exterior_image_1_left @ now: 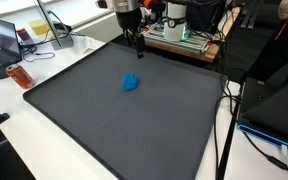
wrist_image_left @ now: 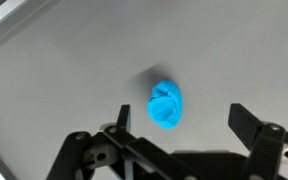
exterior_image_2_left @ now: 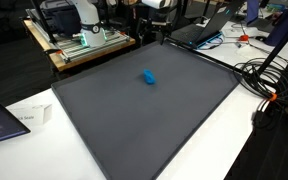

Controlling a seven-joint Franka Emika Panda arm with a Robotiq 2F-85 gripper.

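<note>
A small crumpled blue object [exterior_image_1_left: 131, 82] lies on a large dark grey mat [exterior_image_1_left: 94, 115], near its middle; it also shows in an exterior view [exterior_image_2_left: 148, 76]. In the wrist view the blue object [wrist_image_left: 165, 104] lies on the grey surface just beyond and between my fingers. My gripper [wrist_image_left: 182, 118] is open and empty. In an exterior view my gripper [exterior_image_1_left: 137, 47] hangs above the far part of the mat, well above and behind the blue object. In an exterior view only the arm's lower end [exterior_image_2_left: 163, 35] shows at the mat's far edge.
A workbench with equipment [exterior_image_1_left: 184, 35] stands behind the mat. A laptop [exterior_image_1_left: 6, 40] and an orange object [exterior_image_1_left: 20, 76] lie on the white table beside the mat. Cables [exterior_image_2_left: 269, 75] run along the mat's side. The orange object lies near a corner.
</note>
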